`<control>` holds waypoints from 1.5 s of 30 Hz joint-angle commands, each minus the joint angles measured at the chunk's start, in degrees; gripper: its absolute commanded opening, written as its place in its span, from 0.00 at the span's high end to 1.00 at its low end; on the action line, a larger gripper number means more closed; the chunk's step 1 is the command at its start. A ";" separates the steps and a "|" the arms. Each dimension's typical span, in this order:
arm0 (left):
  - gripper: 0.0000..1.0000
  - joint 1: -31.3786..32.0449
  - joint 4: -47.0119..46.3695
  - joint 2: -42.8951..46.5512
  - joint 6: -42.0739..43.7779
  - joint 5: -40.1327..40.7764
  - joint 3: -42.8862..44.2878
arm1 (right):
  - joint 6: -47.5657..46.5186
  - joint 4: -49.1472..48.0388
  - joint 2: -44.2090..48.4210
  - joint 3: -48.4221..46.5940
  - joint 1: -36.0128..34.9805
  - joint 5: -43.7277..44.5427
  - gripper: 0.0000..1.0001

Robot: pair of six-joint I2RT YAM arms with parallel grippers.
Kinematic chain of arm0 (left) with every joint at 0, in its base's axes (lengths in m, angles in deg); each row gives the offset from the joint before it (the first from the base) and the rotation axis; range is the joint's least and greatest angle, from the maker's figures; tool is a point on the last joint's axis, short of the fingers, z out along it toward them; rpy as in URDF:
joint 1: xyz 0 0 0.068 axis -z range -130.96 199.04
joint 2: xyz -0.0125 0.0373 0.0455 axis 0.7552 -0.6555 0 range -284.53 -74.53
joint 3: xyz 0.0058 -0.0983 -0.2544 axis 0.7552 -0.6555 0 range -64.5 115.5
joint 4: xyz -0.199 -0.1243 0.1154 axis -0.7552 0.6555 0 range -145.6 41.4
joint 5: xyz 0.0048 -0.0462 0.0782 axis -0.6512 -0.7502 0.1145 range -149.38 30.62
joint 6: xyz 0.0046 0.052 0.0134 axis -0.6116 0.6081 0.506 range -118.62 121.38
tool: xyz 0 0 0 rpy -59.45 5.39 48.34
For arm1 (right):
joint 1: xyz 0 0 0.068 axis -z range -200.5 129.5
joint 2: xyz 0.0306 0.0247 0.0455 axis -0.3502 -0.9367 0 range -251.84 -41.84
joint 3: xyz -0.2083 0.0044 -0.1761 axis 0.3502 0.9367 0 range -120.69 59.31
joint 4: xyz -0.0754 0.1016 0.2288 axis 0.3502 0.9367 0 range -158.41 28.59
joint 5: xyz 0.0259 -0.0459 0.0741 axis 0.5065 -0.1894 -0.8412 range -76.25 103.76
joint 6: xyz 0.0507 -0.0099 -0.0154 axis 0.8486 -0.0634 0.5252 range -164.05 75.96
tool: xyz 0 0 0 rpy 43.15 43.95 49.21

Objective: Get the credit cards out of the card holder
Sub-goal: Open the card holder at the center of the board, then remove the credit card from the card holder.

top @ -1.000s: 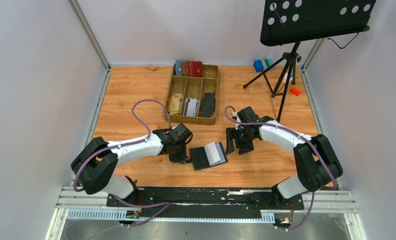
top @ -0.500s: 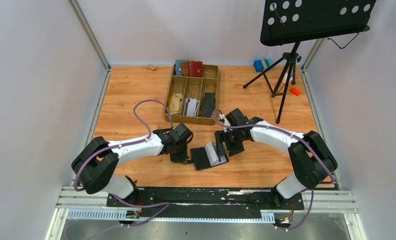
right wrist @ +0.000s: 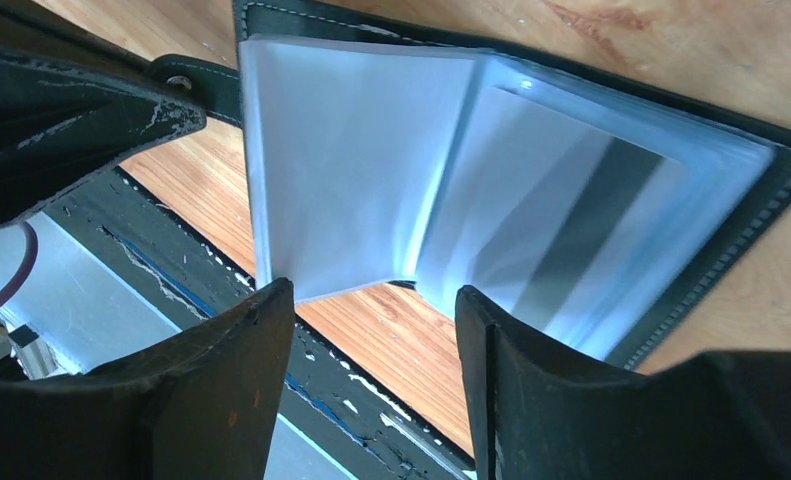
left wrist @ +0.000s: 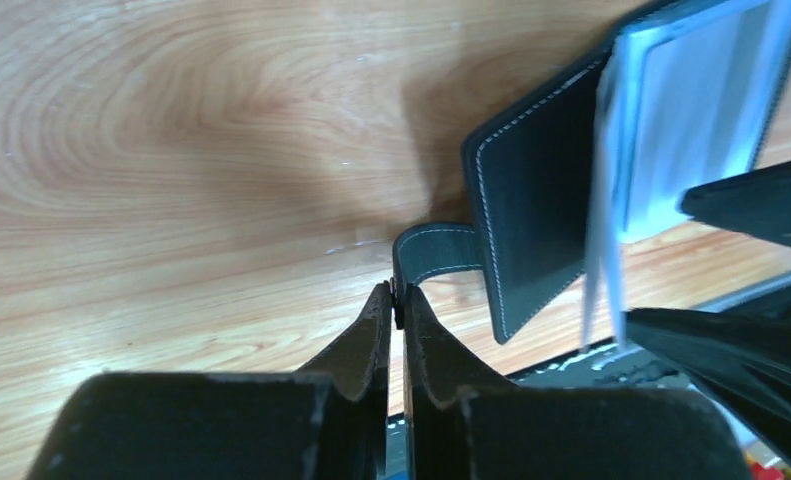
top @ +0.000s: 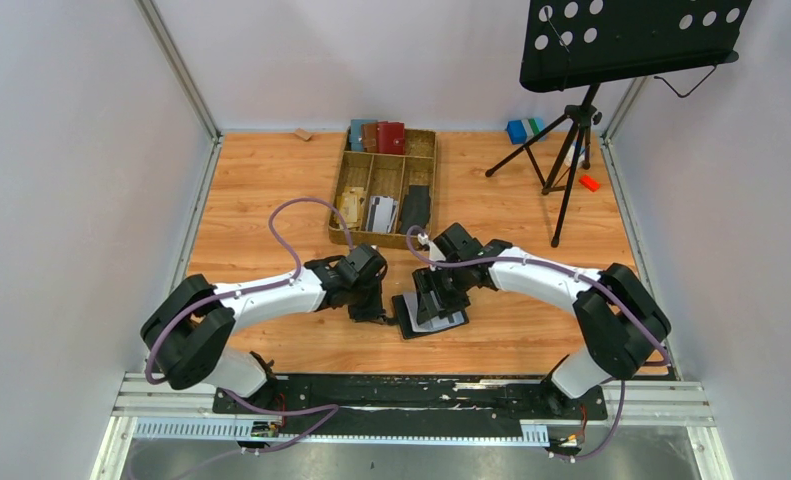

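Evidently pins the open card holder [top: 436, 325], lower centre of the overhead view, by its tab [left wrist: 436, 252] pinched in the left gripper [left wrist: 396, 290], with the right gripper [right wrist: 373, 295] spread astride the sleeves [right wrist: 341, 160] to reach the credit cards [right wrist: 581, 215].

The top external view looks steeply down from high behind the arm bases, which sit along the bottom of the frame. It takes in the whole wooden surface [top: 271, 190], with the far wall across the top. The left wrist view hangs low and close over the surface, looking out along the left gripper [left wrist: 396, 295], which rises from bottom centre. The right wrist view is nearer still, with the right gripper [right wrist: 371, 292] at the lower edge. All three share the card holder [top: 433, 312]: small at centre from above, at the right for the left wrist, and filling the right wrist's frame.
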 commanded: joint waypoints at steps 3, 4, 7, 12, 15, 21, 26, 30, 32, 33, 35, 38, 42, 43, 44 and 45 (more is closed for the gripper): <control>0.84 0.15 -8.82 5.51 -0.34 -1.98 -1.93 | 1.36 -2.28 -1.71 -2.19 -1.16 -0.72 0.50; 0.83 0.14 -9.39 6.07 -0.67 -1.95 -2.31 | 1.47 -2.32 -2.32 -2.28 -1.12 -0.95 0.56; 0.82 -0.03 -11.10 7.31 -1.26 -2.22 -3.47 | 1.81 -3.03 -3.53 -2.33 -1.15 -2.14 0.73; 0.77 -0.13 -13.47 8.47 -2.18 -3.67 -4.88 | 2.61 -2.99 -5.90 -3.13 -1.12 -2.88 0.89; 0.66 -0.13 -15.93 9.28 -3.02 -4.64 -6.41 | 2.95 -3.33 -7.41 -3.48 -1.13 -3.69 0.92; 0.51 -0.13 -20.96 8.17 -5.15 -7.24 -9.16 | 3.33 -3.17 -8.92 -3.84 -1.19 -3.48 0.95; 0.47 -0.12 -20.05 6.29 -4.99 -7.45 -8.12 | 3.26 -2.81 -8.60 -4.07 -1.13 -3.23 1.00; 0.45 -0.10 -16.55 3.09 -4.28 -7.61 -5.84 | 3.26 -2.68 -7.62 -4.30 -1.14 -2.78 1.00; 0.45 -0.13 -13.87 0.40 -3.36 -7.94 -4.24 | 3.13 -2.40 -7.26 -4.41 -1.11 -2.18 1.00; 0.45 -0.13 -12.72 -0.58 -3.09 -7.92 -3.49 | 3.00 -2.13 -7.21 -4.43 -1.03 -2.03 1.00; 0.45 -0.13 -10.88 -1.92 -2.49 -7.48 -2.19 | 2.77 -1.94 -7.11 -4.46 -1.03 -1.79 1.00; 0.41 -0.13 -10.07 -2.25 -2.31 -6.62 -1.50 | 2.62 -1.83 -7.31 -4.38 -1.08 -1.48 1.00; 0.38 -0.13 -14.95 -2.92 -1.93 -8.94 -1.52 | 2.57 -2.51 -8.22 -4.01 -1.09 -1.38 1.00; 0.38 -0.13 -16.33 -3.44 -1.75 -10.02 -1.33 | 2.61 -2.72 -8.36 -3.88 -1.07 -1.50 1.00; 0.38 -0.17 -17.39 -3.97 -1.57 -10.78 -1.02 | 2.55 -2.90 -8.51 -3.73 -1.07 -1.55 1.00; 0.38 -0.13 -18.33 -4.51 -1.41 -11.50 -0.73 | 2.69 -3.08 -8.68 -3.67 -1.03 -1.70 1.00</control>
